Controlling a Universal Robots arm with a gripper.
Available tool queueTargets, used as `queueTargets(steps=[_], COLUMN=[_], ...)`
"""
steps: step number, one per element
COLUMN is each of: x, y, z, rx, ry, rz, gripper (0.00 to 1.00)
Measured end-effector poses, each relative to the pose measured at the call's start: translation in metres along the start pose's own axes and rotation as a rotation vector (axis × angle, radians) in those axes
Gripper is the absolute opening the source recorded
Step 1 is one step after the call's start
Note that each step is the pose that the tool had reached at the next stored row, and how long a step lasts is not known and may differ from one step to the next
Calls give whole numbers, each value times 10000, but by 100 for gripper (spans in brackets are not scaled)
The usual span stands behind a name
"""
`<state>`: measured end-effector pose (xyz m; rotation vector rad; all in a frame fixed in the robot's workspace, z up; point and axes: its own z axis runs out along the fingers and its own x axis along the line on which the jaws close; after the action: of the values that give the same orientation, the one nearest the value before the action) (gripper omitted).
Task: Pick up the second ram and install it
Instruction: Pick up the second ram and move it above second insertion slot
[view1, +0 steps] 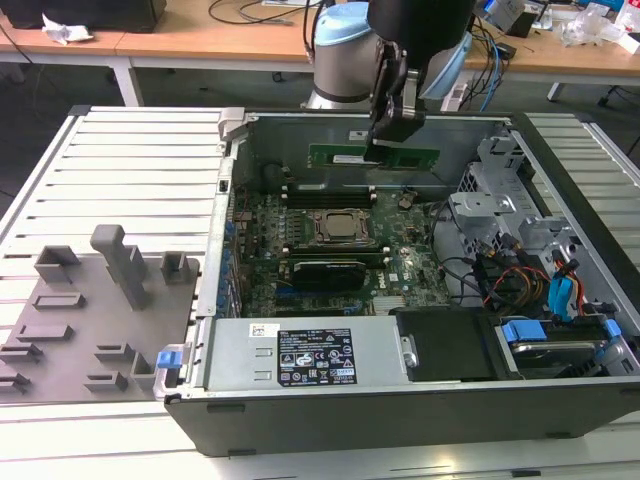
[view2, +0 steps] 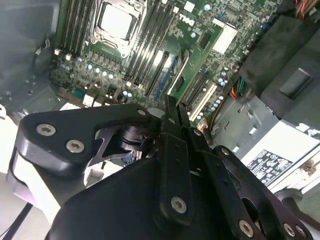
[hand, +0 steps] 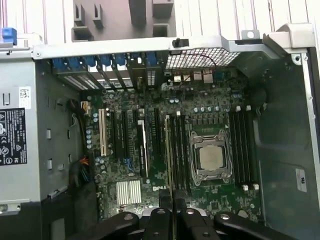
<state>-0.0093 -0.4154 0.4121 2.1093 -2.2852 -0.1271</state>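
Exterior view, left to right. A grey fixture (view1: 122, 262) with upright blocks is noted on the slatted table (view1: 130, 160), well apart from the work. Beside it the computer case (view1: 400, 425) lies open, with the motherboard (view1: 405, 268) exposed and the processor socket (view1: 340, 228) near its middle. Black memory slots (view1: 330, 192) are seen on the far side of the socket.

The second ram (view1: 420, 156) is held level above the slots on the near side of the socket, clear of them, with its long edge parallel to them. It is pinched at its upper edge, near mid-length, by the gripper (view1: 388, 138). Cables (view1: 520, 275) lie toward the exterior view's right, apart from the stick.

First wrist view: the stick (hand: 170, 160) is seen edge-on as a thin line running out from between the fingers (hand: 159, 222), which are pressed onto its two faces. It lies over the slot bank just beside the socket (hand: 212, 157). Which slot lies under it cannot be told.

Judgement: the step in hand is taken to be alignment over a slot; the stick is not yet seated.
- A level attitude, parallel to the slot, is called for so that both ends meet it together.
- The edge line should be centred on one slot channel, not on a rib between two.
- Notch orientation and the end clips cannot be resolved here and should be checked.
- Side load is to be avoided, since the thin board would probably flex.
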Motion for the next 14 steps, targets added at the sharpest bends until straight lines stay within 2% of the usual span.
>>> queueTargets(steps=[3, 8, 10, 14], x=[-51, -146, -211, -233], y=[-1, -21, -52, -98], z=[38, 116, 192, 291], rx=[-7, -25, -47, -75], ry=[-36, -39, -38, -36], rz=[-3, -5, -3, -2], gripper=[14, 14, 14, 14])
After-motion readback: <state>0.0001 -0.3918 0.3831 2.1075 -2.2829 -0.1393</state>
